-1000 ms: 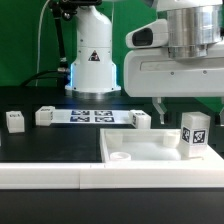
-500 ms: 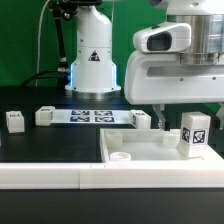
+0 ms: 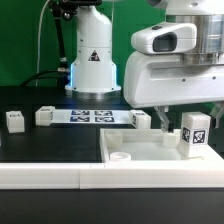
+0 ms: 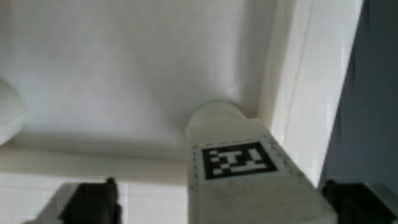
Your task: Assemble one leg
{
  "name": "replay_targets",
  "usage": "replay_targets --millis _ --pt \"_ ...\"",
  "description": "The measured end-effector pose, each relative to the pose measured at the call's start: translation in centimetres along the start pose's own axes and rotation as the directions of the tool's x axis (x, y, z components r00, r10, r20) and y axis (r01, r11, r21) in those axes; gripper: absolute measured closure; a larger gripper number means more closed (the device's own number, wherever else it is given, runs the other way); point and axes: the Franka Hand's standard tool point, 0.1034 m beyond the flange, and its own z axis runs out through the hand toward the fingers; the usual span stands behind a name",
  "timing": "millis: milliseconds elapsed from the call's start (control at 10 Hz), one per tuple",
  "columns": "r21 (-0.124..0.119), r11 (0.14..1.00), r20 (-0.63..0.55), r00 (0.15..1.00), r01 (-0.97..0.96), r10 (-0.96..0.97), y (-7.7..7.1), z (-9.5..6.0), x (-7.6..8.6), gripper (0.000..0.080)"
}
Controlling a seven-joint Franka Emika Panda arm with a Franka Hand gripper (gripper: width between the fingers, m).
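The leg (image 3: 193, 134), a small white post with a black-and-white tag, stands upright near the right end of the flat white panel (image 3: 150, 147). My gripper (image 3: 187, 110) hangs just above it, open and empty. One dark finger (image 3: 160, 118) shows to the leg's left; the other shows to its right. In the wrist view the leg (image 4: 231, 150) rises between my two dark fingertips (image 4: 89, 203), with a gap on each side. The gripper (image 4: 222, 205) does not touch the leg.
Three more small tagged posts stand on the black table (image 3: 14, 121), (image 3: 45, 115), (image 3: 141, 119). The marker board (image 3: 92, 115) lies between them. A long white border bar (image 3: 50, 176) runs along the front. The robot base (image 3: 93, 60) stands behind.
The gripper hand has come down a little over the leg. The leg has not moved.
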Motion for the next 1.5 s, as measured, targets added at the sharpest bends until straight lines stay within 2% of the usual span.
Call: replay_targets --millis 100,200,300,400,700,1000,1300,1500 --pt "0.0 1.0 0.0 1.0 0.0 0.0 0.0 0.0 0.0 0.0396" --pt "0.0 1.0 0.0 1.0 -0.008 0.008 0.0 0.0 0.0 0.0396" --pt "0.0 1.0 0.0 1.0 -0.008 0.008 0.0 0.0 0.0 0.0508" --pt "0.001 1.0 0.0 1.0 -0.022 0.022 0.0 0.0 0.0 0.0508" --pt "0.007 0.968 -0.005 0.968 -0.251 0.251 -0.2 0.1 0.0 0.0508" --pt "0.03 0.822 -0.029 0.821 -0.569 0.57 -0.7 0.3 0.1 0.0508" --pt "0.036 0.616 -0.021 0.616 -0.787 0.787 -1.0 0.4 0.1 0.0508" --pt "0.049 0.448 0.001 0.448 -0.893 0.894 -1.0 0.4 0.1 0.0508"
